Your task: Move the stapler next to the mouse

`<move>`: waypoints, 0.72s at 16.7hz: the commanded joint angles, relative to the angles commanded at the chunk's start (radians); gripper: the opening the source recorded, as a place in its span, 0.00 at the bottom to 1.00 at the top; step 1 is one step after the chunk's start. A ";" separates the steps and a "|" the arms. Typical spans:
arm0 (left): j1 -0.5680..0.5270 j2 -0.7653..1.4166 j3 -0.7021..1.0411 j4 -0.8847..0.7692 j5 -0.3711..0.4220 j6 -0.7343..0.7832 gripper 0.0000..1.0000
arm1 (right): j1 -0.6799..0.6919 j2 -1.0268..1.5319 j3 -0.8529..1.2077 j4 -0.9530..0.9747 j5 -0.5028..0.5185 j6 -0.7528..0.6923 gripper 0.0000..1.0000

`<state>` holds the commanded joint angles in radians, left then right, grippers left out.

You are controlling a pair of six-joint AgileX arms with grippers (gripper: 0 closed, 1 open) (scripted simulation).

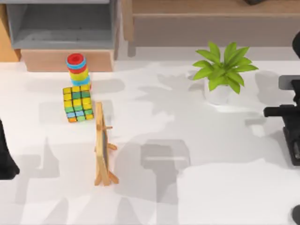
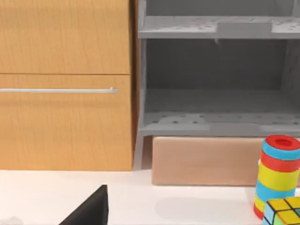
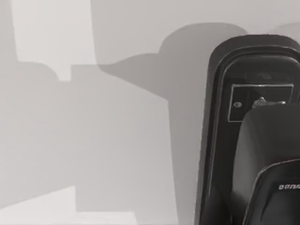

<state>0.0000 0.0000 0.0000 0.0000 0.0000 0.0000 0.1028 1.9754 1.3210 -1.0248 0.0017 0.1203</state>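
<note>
At the table's right edge in the top view, my right arm reaches in over the white surface. In the right wrist view the stapler's upper arm hangs above its base, covering part of it; whether the right gripper is released or clenched I cannot tell, nor whether it touches. The stapler lies flat on the table, a black oblong with a thin white rectangle marked on its base, at the far right side and well apart from the plant. My left arm sits parked at the left edge, and the black tip of the left gripper shows in the left wrist view; its grasp I cannot tell either. On the left half stand a ring stack, a cube just in front of it, and a wooden easel near the cube. Behind them sits a grey shelf
</note>
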 joint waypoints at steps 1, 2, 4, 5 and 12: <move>0.000 0.000 0.000 0.000 0.000 0.000 1.00 | 0.000 0.000 0.000 0.000 0.000 0.000 0.53; 0.000 0.000 0.000 0.000 0.000 0.000 1.00 | 0.000 0.000 0.000 0.000 0.000 0.000 0.60; 0.000 0.000 0.000 0.000 0.000 0.000 1.00 | 0.000 0.000 0.000 0.000 0.000 0.000 0.75; 0.000 0.000 0.000 0.000 0.000 0.000 1.00 | 0.000 0.000 0.000 0.000 0.000 0.000 0.83; 0.000 0.000 0.000 0.000 0.000 0.000 1.00 | 0.000 0.000 0.000 0.000 0.000 0.000 1.00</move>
<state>0.0000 0.0000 0.0000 0.0000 0.0000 0.0000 0.1028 1.9754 1.3210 -1.0248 0.0017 0.1203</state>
